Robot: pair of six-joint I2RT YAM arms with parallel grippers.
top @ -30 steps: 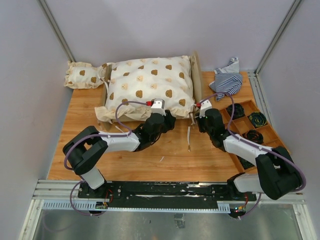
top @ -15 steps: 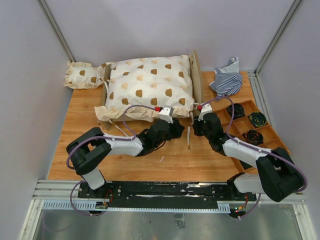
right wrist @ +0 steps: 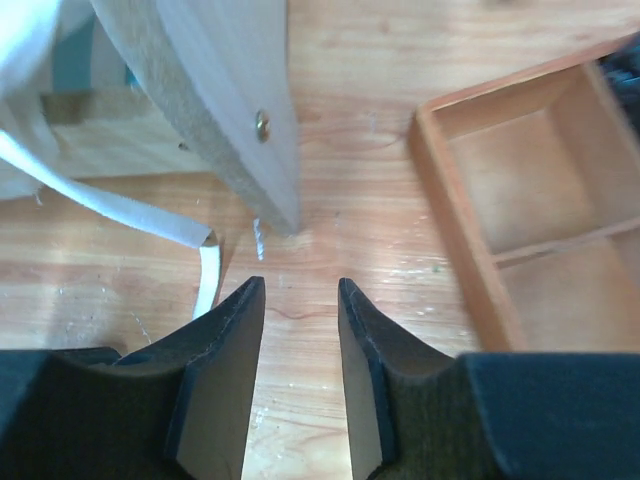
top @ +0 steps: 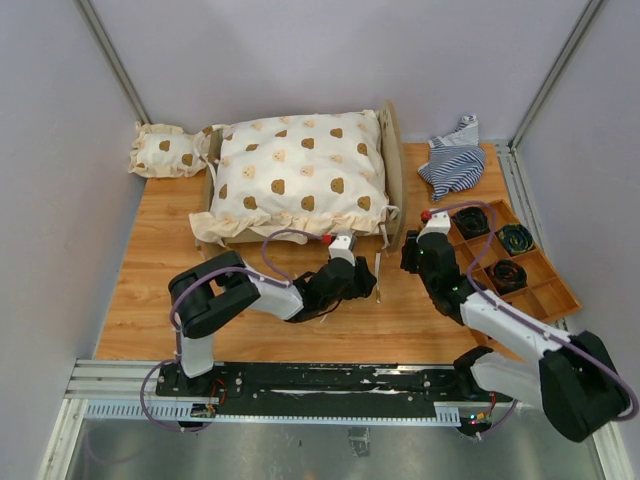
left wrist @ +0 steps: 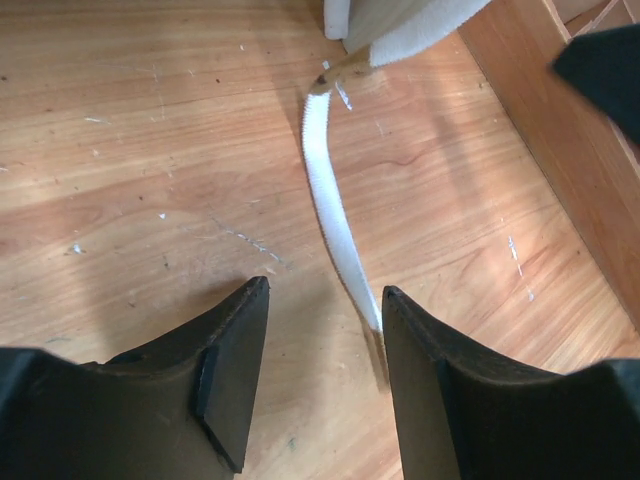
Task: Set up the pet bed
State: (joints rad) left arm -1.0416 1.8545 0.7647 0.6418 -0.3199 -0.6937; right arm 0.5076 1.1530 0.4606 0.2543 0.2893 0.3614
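Wood counter (top: 150,290); pet bed (top: 394,170) at far centre, long axis left–right, cushion (top: 300,175) on top. Left arm low, reaching right; left pincer (left wrist: 325,300) spread, white strap (left wrist: 325,190) between its fingers, not pinched. Right arm reaches forward; right pincer (right wrist: 300,300) spread, empty, near the right end board (right wrist: 235,100).
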